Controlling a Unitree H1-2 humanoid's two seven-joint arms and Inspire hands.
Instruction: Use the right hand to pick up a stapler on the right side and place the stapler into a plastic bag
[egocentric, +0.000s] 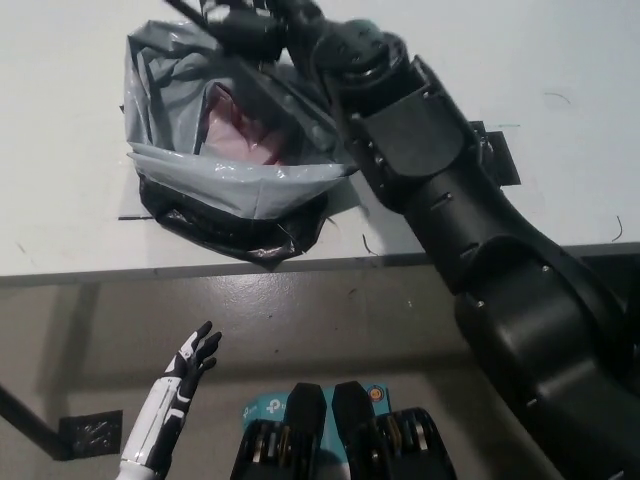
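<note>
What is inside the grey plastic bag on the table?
Pink crumpled material shows inside the plastic bag. The right hand covers the opening's far edge, holding the dark stapler. The left hand rests open, lower left.

Counted in view: one white table (60, 120), one grey plastic bag (230, 175) at far left holding one pink item (225, 125), one black patch (497, 155) on the table at right, one black square (90, 432) on the near-left floor, one dark stapler, and two robot hands, the white left hand (193, 358) near and the black right hand (255, 18) far.

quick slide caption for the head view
Black right hand reaches over the grey plastic bag on the white table; white left hand rests open below.
</note>
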